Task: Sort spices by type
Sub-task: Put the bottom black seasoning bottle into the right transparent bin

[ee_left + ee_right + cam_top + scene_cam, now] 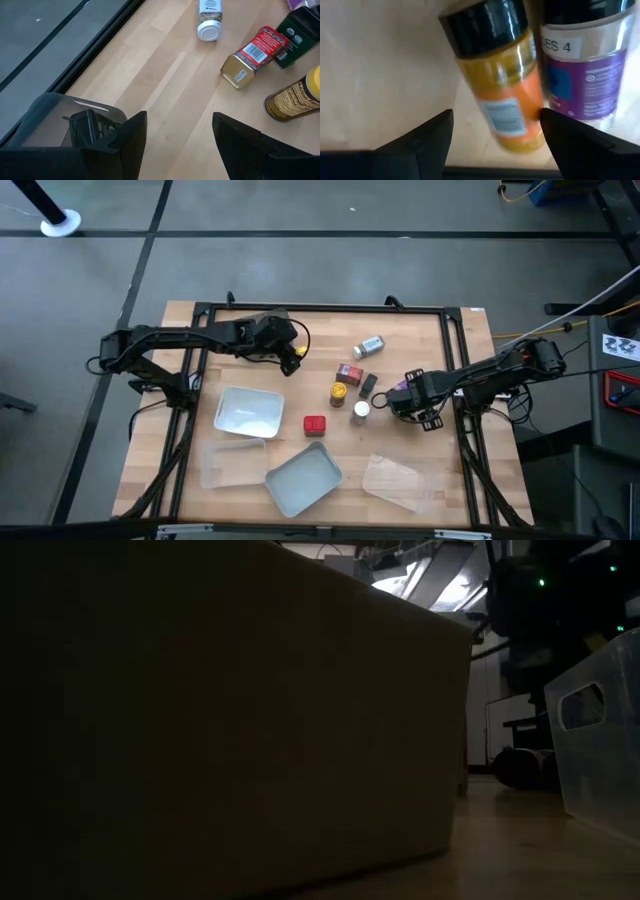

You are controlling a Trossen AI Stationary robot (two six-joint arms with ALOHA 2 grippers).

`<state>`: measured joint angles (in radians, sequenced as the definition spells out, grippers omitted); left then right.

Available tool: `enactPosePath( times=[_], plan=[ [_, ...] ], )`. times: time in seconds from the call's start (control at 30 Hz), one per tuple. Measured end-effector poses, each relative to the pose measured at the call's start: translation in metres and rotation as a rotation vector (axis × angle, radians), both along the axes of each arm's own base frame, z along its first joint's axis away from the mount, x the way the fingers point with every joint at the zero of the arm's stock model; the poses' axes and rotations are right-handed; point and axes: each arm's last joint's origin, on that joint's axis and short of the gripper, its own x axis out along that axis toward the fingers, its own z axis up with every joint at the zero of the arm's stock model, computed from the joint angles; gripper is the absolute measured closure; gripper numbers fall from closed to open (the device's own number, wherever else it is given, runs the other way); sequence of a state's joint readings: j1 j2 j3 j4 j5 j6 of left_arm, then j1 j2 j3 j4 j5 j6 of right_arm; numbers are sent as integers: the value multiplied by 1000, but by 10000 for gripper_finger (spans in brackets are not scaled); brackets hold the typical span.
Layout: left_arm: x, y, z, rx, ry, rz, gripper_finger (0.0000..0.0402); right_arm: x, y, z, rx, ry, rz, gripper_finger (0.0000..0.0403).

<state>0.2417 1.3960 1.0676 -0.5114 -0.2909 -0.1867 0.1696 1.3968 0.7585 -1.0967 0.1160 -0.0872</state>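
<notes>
Spices (349, 373) cluster unsorted around the worktop's (430, 340) centre, so the right end effector (495, 132), at three o'clock, straddles an orange jar (502, 85) wide open, while the left end effector (179, 131) waits half-open, empty, at ten.

Both arms are dark, nearly black, built of slim tubular links joined by bulkier rounded joint housings. The left arm (190, 340) shows a chunky black wrist block, with a thin black cable looping out beside it and a small yellow patch at its tip. The right arm (500, 370) has a similar boxy wrist with angular bracket-like parts, and dark cables trail from its base end. Each arm ends in two flat, matte black fingers with slanted, wedge-shaped edges. In the left wrist view a finger (131, 140) sits next to a see-through grey bin with a dark spice container in it. In the right wrist view the fingers (427, 135) look plain, without markings.
</notes>
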Motion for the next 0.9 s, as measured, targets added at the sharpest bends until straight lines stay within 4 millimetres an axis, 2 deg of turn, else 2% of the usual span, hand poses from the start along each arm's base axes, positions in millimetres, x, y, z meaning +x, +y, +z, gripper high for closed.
enactPosePath(
  times=[0.17, 0.53, 0.9],
  plan=[
    [0, 0, 0, 0, -1, 0, 192, 5, 1, -3, 2, -52, -2, 116],
    [0, 0, 0, 2, -7, 0, 192, 3, 3, -4, 73, -49, -113, 196],
    [1, 0, 0, 1, -7, 0, 192, 5, 4, -7, 96, -86, -219, 185]
  ],
)
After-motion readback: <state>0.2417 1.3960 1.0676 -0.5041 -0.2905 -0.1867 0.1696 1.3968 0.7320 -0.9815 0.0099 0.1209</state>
